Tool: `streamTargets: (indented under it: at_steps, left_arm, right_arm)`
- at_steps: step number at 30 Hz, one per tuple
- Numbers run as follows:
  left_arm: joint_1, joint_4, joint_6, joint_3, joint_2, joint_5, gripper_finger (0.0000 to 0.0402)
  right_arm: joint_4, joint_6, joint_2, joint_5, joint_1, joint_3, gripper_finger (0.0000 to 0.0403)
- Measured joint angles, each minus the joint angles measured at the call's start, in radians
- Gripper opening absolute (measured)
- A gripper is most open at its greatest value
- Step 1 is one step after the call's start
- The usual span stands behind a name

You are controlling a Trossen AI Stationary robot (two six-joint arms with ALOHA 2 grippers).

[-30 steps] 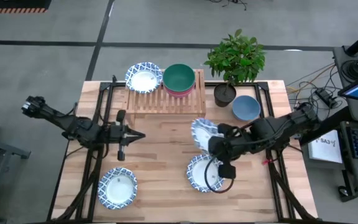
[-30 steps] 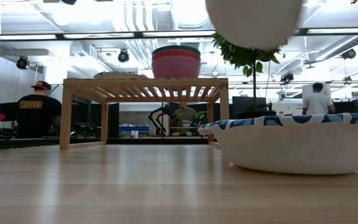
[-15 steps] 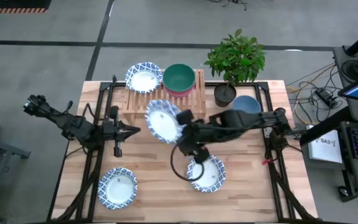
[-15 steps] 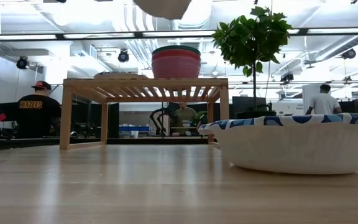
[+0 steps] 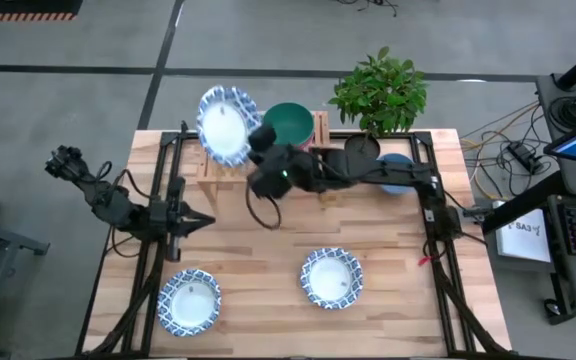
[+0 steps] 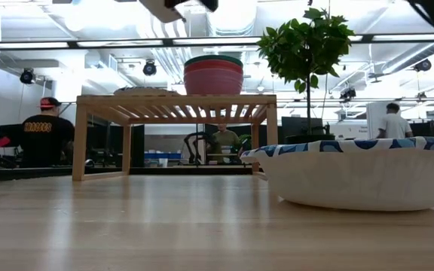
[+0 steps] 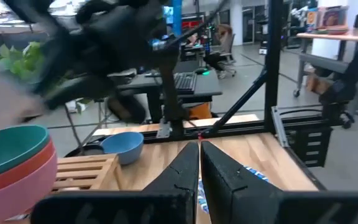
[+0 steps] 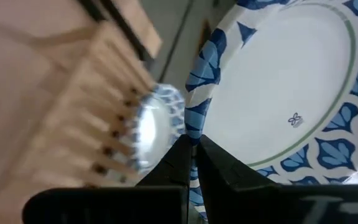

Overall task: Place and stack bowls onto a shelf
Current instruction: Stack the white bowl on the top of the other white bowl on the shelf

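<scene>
Having swung from mid-table, right hand (image 5: 251, 150) clamping patterned bowl (image 5: 223, 125) above shelf (image 5: 230, 168); left hand (image 5: 200, 221) closed.

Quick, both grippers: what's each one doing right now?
Left gripper: shut, empty, waiting over the table's left side.
Right gripper: shut on the patterned bowl, carried above the shelf.
</scene>
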Motion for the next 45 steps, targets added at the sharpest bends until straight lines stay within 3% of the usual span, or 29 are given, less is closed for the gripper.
streamTargets:
  at_steps: [8,19,22,28,30,32,35,41,45]
  left_arm:
    - [-0.012,-0.001,0.001,0.000,0.000,0.000,0.0000]
    - [-0.012,-0.018,0.003,0.000,0.000,-0.012,0.0000]
    - [-0.012,-0.040,-0.010,0.000,0.001,-0.125,0.0000]
    - [-0.011,-0.118,-0.029,0.000,0.031,-0.483,0.0000]
    - [-0.011,-0.091,-0.001,0.000,0.053,-0.530,0.0000]
    - [-0.012,-0.067,0.080,0.014,0.086,-0.502,0.0000]
    - [-0.014,-0.049,0.153,0.095,0.158,-0.416,0.0000]
    - [-0.024,-0.189,0.216,0.344,0.342,-0.408,0.0000]
    - [-0.041,-0.364,0.177,0.507,0.465,-0.406,0.0000]
  right_arm:
    - [0.178,-0.085,0.099,-0.019,-0.091,0.000,0.0009]
    - [0.183,-0.165,0.167,0.010,-0.117,0.000,0.0009]
    - [0.186,-0.138,0.166,0.029,-0.116,0.000,0.0009]
    - [0.174,-0.126,0.154,0.048,-0.100,0.000,0.0009]
    - [0.176,-0.113,0.147,0.048,-0.088,0.000,0.0009]
    - [0.176,-0.090,0.141,0.053,-0.074,0.000,0.0009]
    - [0.169,-0.067,0.124,0.074,-0.040,0.000,0.0009]
    - [0.127,-0.026,0.007,0.224,0.081,0.001,0.0009]
    - [-0.103,0.206,-0.129,0.224,0.163,0.002,0.0009]
